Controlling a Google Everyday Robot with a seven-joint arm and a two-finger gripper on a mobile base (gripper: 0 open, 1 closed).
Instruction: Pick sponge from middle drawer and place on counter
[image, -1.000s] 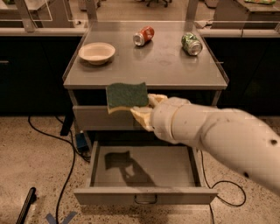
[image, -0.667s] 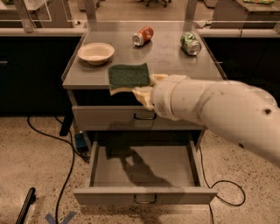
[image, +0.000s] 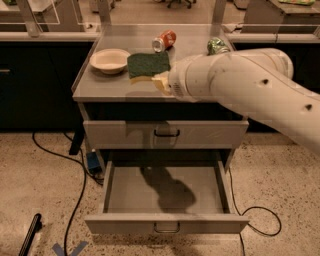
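The sponge (image: 148, 64), dark green on top with pale yellow foam below, is held over the counter (image: 105, 87), just right of the white bowl. My gripper (image: 159, 80) is shut on the sponge at its right front edge; the big white arm hides most of the fingers. The middle drawer (image: 165, 195) stands pulled open below, and its bare floor carries only the arm's shadow. The drawer front above it (image: 165, 134) is closed.
A white bowl (image: 110, 60) sits on the counter at the left. A red can (image: 164, 40) lies at the back middle and a green can (image: 217, 46) at the back right, partly behind my arm. Cables (image: 75, 170) run over the speckled floor at the left.
My gripper has lifted the sponge from in front of the upper drawer front up and back, so it is now over the counter beside the bowl.
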